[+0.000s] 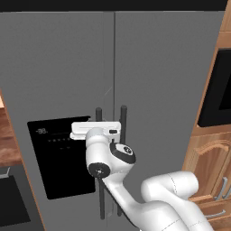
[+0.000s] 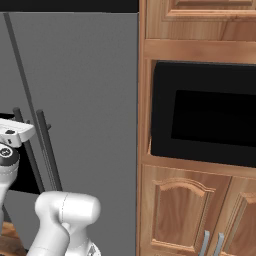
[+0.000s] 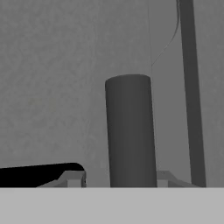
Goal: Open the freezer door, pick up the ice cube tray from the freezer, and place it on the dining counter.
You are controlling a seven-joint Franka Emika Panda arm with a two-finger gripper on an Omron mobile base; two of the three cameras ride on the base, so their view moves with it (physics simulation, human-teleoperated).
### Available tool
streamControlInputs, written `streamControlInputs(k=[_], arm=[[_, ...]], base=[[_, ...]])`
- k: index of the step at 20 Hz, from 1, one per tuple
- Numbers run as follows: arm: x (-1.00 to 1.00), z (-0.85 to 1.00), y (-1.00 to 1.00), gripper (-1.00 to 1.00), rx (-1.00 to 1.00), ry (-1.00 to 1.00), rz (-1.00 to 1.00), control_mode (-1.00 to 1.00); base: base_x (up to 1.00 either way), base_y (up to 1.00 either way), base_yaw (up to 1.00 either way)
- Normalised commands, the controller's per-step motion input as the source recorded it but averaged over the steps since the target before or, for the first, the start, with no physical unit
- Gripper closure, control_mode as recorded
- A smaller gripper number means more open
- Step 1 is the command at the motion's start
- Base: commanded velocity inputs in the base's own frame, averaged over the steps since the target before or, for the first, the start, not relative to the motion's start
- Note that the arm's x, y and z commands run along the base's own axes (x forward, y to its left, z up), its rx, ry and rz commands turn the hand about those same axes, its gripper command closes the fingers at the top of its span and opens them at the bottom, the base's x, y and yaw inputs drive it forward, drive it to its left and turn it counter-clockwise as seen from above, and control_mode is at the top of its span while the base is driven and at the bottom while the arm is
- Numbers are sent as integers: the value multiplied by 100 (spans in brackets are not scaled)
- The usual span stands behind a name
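Observation:
The freezer door (image 1: 54,67) is the grey left door with the black dispenser panel (image 1: 58,158), and it is closed. Its dark vertical bar handle (image 1: 98,113) (image 3: 131,131) stands between my fingers. My gripper (image 1: 99,127) (image 2: 22,131) (image 3: 120,179) straddles that bar at about panel-top height. In the hand view the right fingertip (image 3: 168,178) lies against the bar, while a small gap remains beside the left fingertip (image 3: 74,178). The freezer's inside and the ice cube tray are hidden behind the door.
The plain grey door (image 1: 167,90) (image 2: 85,100) has its own bar handle (image 1: 123,122) (image 3: 190,87) close to the right. A wooden cabinet with a black oven (image 2: 200,115) stands further right. Reddish-brown wood (image 1: 5,135) shows at the left edge; I cannot tell whether it is the dining counter.

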Motion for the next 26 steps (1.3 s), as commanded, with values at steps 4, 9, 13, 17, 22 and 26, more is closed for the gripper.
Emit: streamControlInputs(k=[4, 9, 13, 17, 22, 26], arm=[[0, 0, 0, 100, 0, 0, 0, -100], [0, 0, 0, 100, 0, 0, 0, -100], [-28, 0, 5, 100, 0, 0, 0, -100], [-48, 0, 14, 100, 0, 0, 0, -100], [-52, 0, 17, 100, 0, 0, 0, -100], [-51, 0, 19, 100, 0, 0, 0, -100]], base=[[0, 0, 0], [0, 0, 0], [0, 0, 0], [0, 0, 0], [0, 0, 0], [0, 0, 0]])
